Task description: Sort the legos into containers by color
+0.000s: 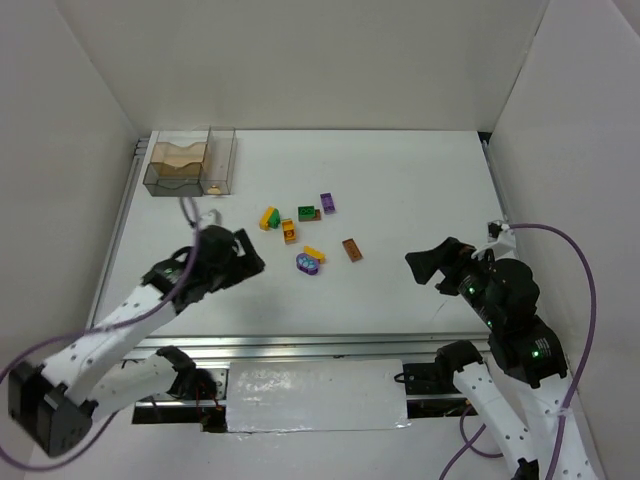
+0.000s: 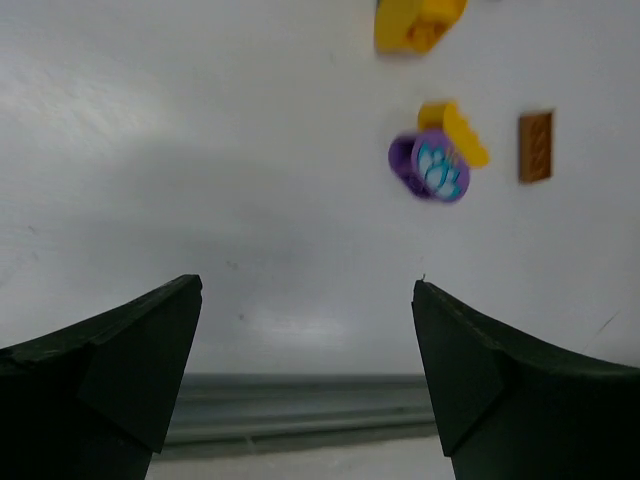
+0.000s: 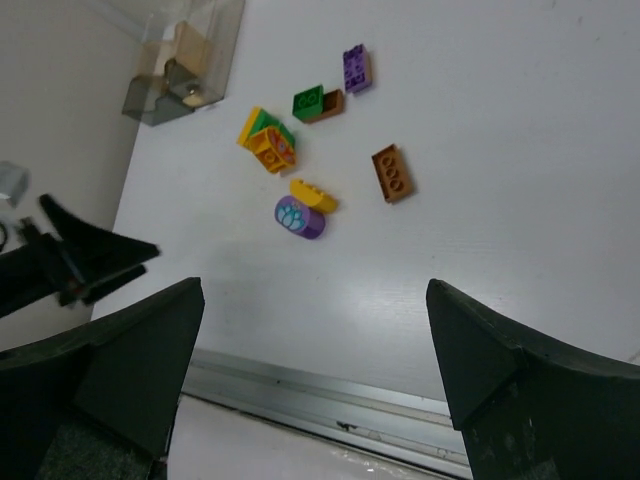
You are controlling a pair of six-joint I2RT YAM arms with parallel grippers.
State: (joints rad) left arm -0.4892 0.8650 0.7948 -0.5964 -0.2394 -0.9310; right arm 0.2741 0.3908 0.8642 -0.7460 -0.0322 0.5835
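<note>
The legos lie loose mid-table: a yellow-and-green piece (image 1: 269,217), an orange one (image 1: 289,231), a green one (image 1: 306,212) with a small brown one beside it, a purple one (image 1: 327,203), a yellow one (image 1: 314,253) touching the rounded purple one (image 1: 307,263), and a brown one (image 1: 352,249). The joined smoky containers (image 1: 190,162) stand at the far left. My left gripper (image 1: 243,256) is open and empty, left of the rounded purple piece (image 2: 432,166). My right gripper (image 1: 425,262) is open and empty, right of the brown brick (image 3: 392,172).
White walls close in the table on the left, back and right. A metal rail (image 1: 300,345) runs along the near edge. The wide bin holds a tan wavy insert (image 1: 178,158). A small pale thing shows at the narrow bin's near end (image 1: 214,187).
</note>
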